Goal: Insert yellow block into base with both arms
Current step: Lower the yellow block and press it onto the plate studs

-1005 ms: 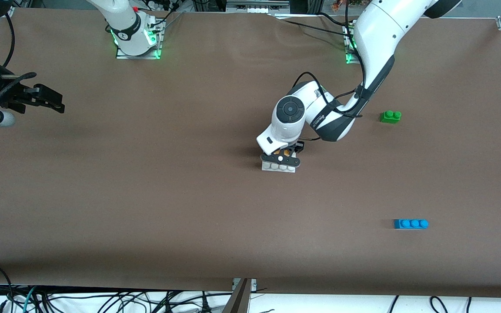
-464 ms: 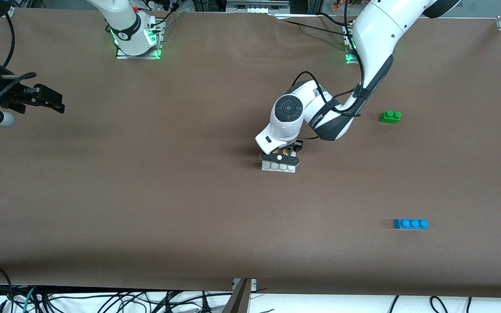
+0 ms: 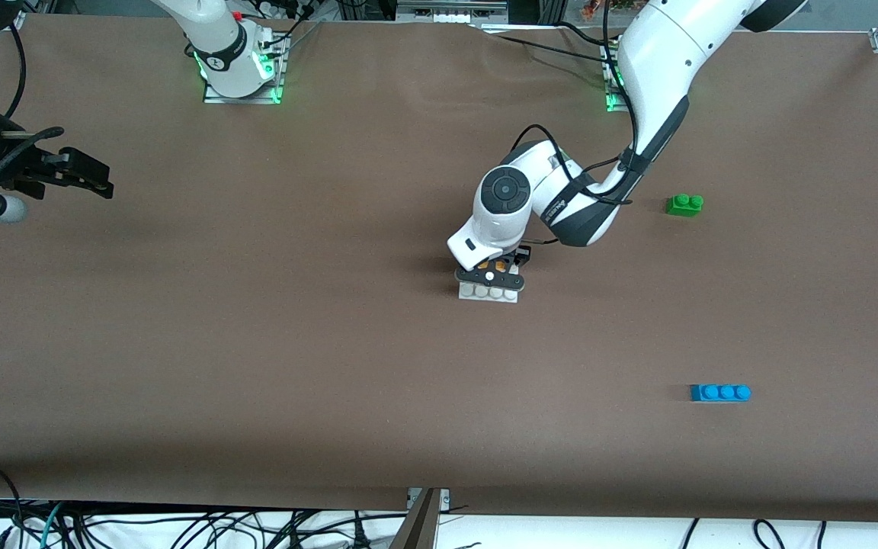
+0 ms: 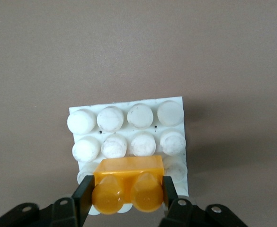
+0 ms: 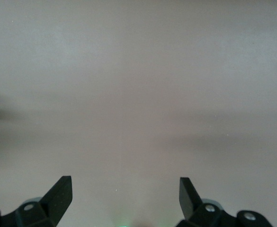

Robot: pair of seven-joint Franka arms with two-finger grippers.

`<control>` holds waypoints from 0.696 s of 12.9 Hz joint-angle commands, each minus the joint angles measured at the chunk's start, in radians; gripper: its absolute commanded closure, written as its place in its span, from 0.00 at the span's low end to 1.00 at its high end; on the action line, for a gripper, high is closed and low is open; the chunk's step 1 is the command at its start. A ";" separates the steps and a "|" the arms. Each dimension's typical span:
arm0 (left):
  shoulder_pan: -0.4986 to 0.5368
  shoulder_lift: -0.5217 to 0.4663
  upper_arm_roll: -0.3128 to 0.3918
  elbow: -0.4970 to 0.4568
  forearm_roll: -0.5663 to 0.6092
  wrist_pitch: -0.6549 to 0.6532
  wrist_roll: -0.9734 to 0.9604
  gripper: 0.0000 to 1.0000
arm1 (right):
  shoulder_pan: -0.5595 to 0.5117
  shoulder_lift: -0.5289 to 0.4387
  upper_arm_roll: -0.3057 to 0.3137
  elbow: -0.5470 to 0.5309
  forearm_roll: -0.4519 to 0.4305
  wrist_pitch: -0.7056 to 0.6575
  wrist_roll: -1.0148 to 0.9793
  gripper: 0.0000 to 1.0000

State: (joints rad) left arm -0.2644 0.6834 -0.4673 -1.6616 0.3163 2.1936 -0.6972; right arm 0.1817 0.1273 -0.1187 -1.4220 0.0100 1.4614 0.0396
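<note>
My left gripper (image 4: 127, 194) clamps the block (image 4: 129, 182) over the base (image 4: 129, 137); misaligned studs could shove it. Right gripper (image 5: 124, 194) waits, spread wide.

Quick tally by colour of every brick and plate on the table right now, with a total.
Yellow block: 1, held by the left tool over the base
White base: 1
Green brick: 1
Blue brick: 1
Total: 4
</note>
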 commanded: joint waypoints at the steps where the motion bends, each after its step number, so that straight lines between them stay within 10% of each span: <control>1: -0.007 0.022 0.007 0.016 0.035 -0.038 0.008 0.95 | 0.001 0.006 0.001 0.014 -0.012 -0.001 0.006 0.00; 9: -0.007 0.025 0.006 0.016 0.033 -0.049 0.038 0.95 | -0.002 0.008 0.001 0.014 -0.012 -0.001 0.006 0.00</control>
State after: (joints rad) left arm -0.2643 0.7011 -0.4636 -1.6617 0.3169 2.1646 -0.6738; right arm 0.1817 0.1322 -0.1189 -1.4220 0.0100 1.4615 0.0396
